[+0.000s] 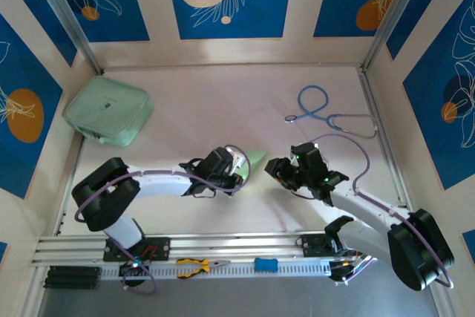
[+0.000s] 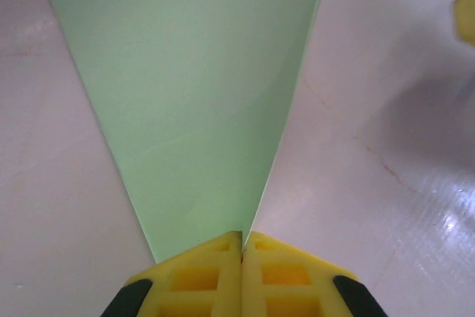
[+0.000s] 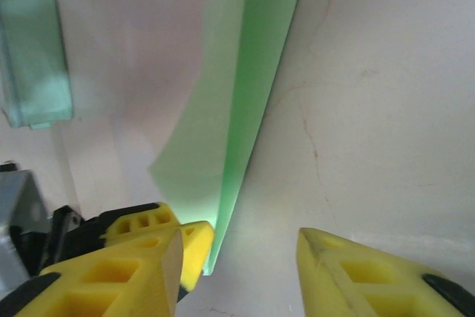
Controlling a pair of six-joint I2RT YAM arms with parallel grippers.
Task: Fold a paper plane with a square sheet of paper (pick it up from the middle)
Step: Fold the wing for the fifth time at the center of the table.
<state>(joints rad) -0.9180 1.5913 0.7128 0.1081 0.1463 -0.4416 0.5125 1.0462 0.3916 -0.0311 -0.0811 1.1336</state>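
The light-green sheet of paper is folded into a slim wedge with a long crease, standing on edge over the white table. My left gripper is shut on its narrow tip, and the paper fans out ahead of the fingers. In the top view the left gripper sits mid-table. My right gripper faces it from the right, a short way off. In the right wrist view the right gripper stands open, and the paper's tip lies between its fingers, close to the left one and touching neither.
A mint-green zip pouch lies at the back left. A blue stethoscope lies at the back right. Yellow-handled pliers and a small blue object rest on the metal rail at the near edge.
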